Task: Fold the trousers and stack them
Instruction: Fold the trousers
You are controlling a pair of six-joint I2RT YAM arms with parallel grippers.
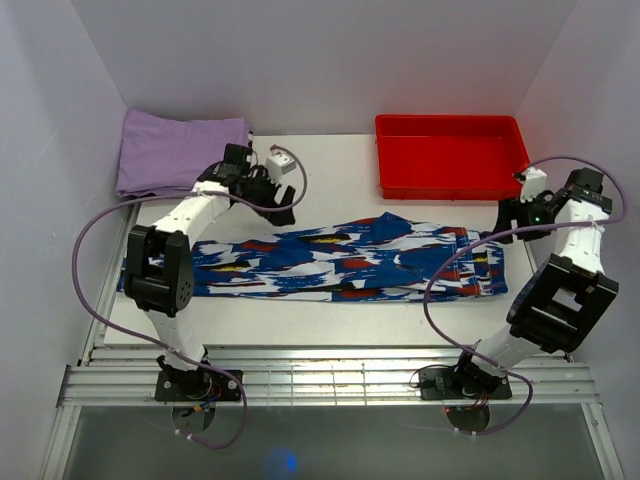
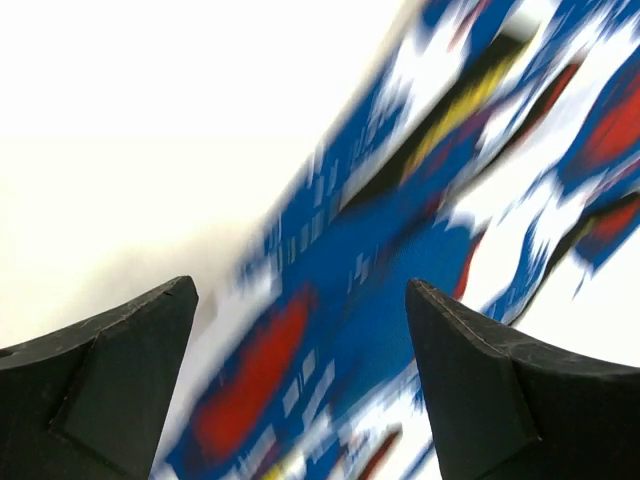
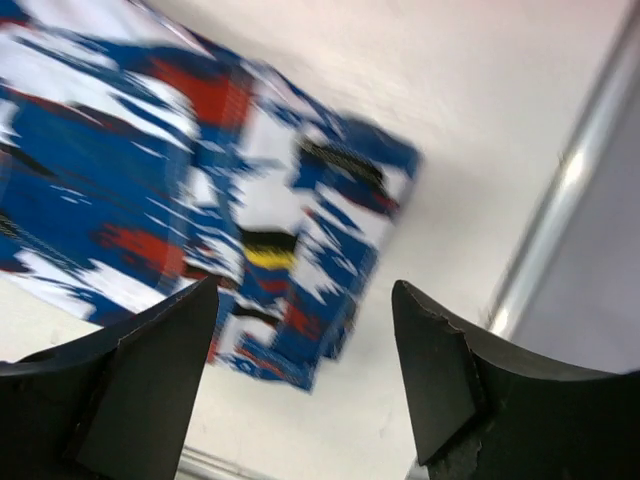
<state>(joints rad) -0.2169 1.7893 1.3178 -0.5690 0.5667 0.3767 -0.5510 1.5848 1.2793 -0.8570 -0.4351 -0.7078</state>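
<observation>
The trousers (image 1: 340, 260) lie flat across the white table, a long strip of blue, white, red and black print folded lengthwise, the waist end at the right. My left gripper (image 1: 283, 213) hovers open over their far edge near the left-middle; the left wrist view shows blurred print (image 2: 380, 250) between its empty fingers (image 2: 470, 370). My right gripper (image 1: 503, 232) hovers open by the right end; the right wrist view shows that end mostly above and left of the empty fingers (image 3: 440, 370).
A folded lilac-purple cloth (image 1: 180, 150) lies at the back left. A red tray (image 1: 450, 157) stands at the back right. White walls close in both sides, and a metal rail (image 1: 330, 380) runs along the near edge.
</observation>
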